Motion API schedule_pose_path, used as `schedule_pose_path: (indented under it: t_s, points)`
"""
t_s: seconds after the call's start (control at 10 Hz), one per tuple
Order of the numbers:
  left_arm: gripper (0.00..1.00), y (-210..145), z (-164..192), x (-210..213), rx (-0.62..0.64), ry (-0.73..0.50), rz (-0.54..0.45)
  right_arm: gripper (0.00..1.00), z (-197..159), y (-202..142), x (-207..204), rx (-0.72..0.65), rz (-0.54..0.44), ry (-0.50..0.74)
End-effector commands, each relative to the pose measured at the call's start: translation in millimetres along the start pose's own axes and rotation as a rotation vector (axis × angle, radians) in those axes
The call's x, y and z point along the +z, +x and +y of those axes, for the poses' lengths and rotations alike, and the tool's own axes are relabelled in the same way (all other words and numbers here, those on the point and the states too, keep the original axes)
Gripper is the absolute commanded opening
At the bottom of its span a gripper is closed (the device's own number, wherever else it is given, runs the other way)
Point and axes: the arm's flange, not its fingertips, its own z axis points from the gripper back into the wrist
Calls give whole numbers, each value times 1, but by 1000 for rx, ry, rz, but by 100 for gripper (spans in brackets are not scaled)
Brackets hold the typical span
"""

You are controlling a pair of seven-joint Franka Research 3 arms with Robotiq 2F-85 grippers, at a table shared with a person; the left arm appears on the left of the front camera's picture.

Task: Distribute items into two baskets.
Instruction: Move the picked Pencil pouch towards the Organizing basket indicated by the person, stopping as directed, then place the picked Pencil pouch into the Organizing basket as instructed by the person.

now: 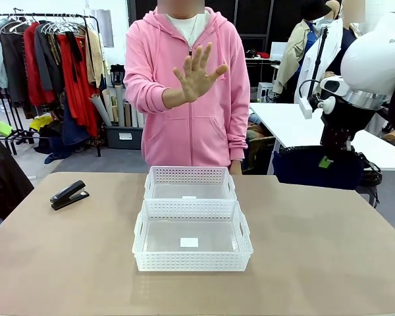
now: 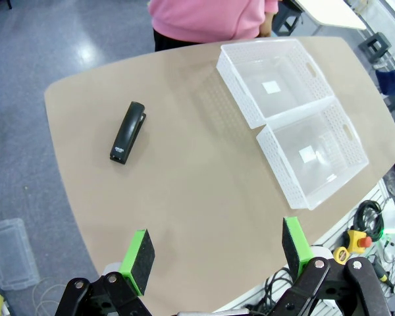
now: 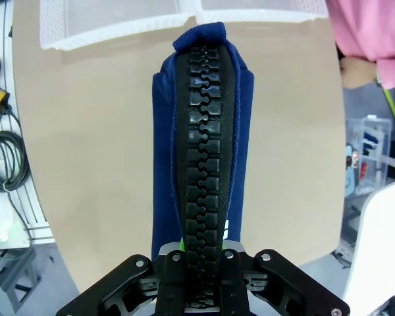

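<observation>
Left claw (image 2: 216,249): jaws wide apart, green pads facing each other, nothing between them; high over the surface (image 2: 204,197), looking down at it from left of the near basket (image 2: 283,168).
Stapler (image 1: 69,195): small, black, lying flat on the surface, well left of the near basket (image 1: 192,263) and apart from it; closed.
Near basket: white, lattice walls, handle cut-outs, mid-surface; nothing inside but a small white label (image 1: 189,242) on its floor.
Far basket (image 1: 189,174): same make, pressed up against the near basket's far wall; its floor also bare.
Person: pink hoodie, standing beyond the near basket at the far edge; one hand (image 1: 197,76) raised, palm out, fingers spread.
Right claw (image 1: 326,162): clamped tight on the pouch (image 1: 316,170), raised off the surface, up and to the right of the near basket.
Pouch: dark navy, zipper (image 3: 203,164) edge toward the wrist camera, its free end pointing towards the near basket.
</observation>
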Motion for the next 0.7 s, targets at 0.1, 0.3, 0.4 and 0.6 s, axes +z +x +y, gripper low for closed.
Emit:
schedule_pose_path:
  t_s: [0.1,0.3,0.4,0.6]
  points:
    - [100,0,0,0,1,4,2,0,2,-2,2,0,-2,-15]
    - [100,0,0,0,1,4,2,0,2,-2,2,0,-2,-15]
    - [100,0,0,0,1,4,2,0,2,-2,2,0,-2,-15]
    - [100,0,0,0,1,4,2,0,2,-2,2,0,-2,-15]
